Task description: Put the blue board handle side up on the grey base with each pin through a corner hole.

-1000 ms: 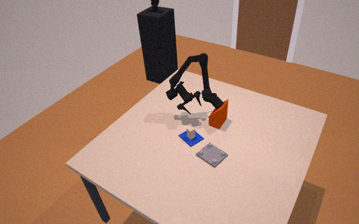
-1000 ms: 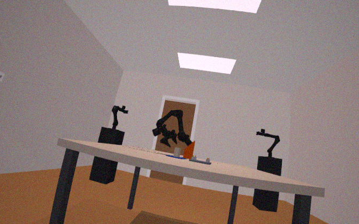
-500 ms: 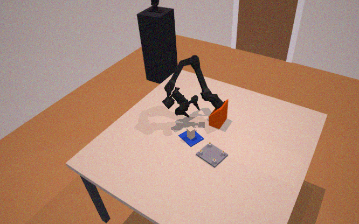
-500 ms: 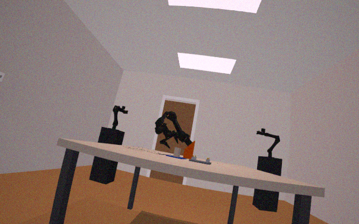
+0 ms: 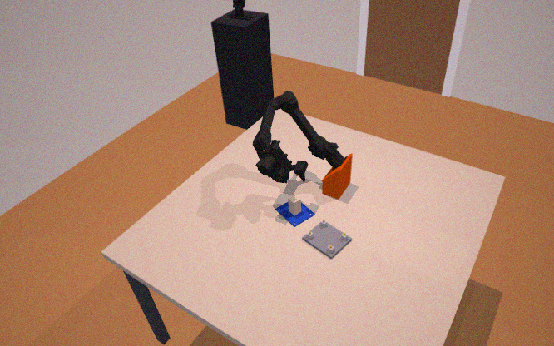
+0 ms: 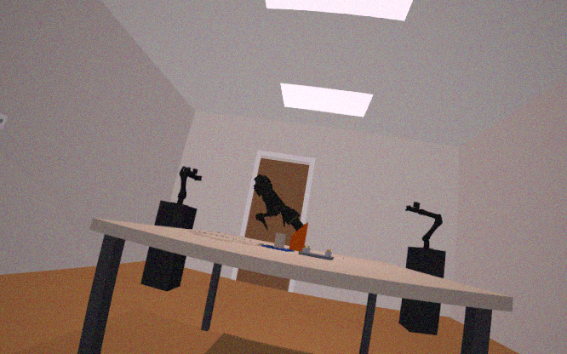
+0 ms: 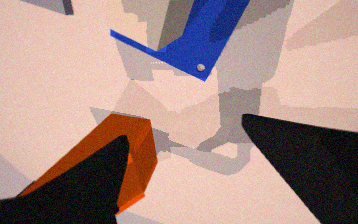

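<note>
- The pincer (image 5: 293, 175) (image 6: 276, 226) (image 7: 185, 129) is spread wide, with nothing in it.
- The blue board (image 5: 284, 211) (image 6: 270, 247) (image 7: 206, 50) lies on the table (image 5: 399, 258) (image 6: 356, 276) (image 7: 190, 200), handle (image 5: 294, 206) (image 6: 279, 240) (image 7: 174, 25) up, beside the grey base (image 5: 326, 237) (image 6: 317, 255) (image 7: 47, 4).
- Getting the board seems to be the step now.
- Next, the pincer should move over the handle, go down around it, and squeeze.

Top: high, oblique, down on table (image 5: 399, 258) (image 6: 303, 259); exterior: low, farther; wrist: close.
</note>
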{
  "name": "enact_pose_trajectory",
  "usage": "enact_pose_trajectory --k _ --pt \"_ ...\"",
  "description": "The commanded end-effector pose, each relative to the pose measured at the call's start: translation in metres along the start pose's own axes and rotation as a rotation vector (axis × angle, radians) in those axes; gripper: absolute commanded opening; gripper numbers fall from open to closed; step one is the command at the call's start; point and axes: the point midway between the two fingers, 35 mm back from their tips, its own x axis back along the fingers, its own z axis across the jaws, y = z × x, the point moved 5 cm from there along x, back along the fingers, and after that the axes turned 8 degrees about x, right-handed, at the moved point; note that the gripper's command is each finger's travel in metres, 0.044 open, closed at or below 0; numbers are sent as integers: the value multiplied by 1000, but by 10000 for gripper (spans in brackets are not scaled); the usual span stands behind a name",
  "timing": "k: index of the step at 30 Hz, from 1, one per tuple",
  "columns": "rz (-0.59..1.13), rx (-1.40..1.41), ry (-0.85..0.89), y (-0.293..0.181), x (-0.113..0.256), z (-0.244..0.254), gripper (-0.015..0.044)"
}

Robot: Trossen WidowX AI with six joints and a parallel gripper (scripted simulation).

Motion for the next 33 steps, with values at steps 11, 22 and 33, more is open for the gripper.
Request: enact_pose_trajectory --k 11,22,33 --pt "-241 -510 -373 67 38 71 440" --pt "-241 -510 -372 68 30 68 440" --pt "-242 -511 -375 72 -7 49 440"
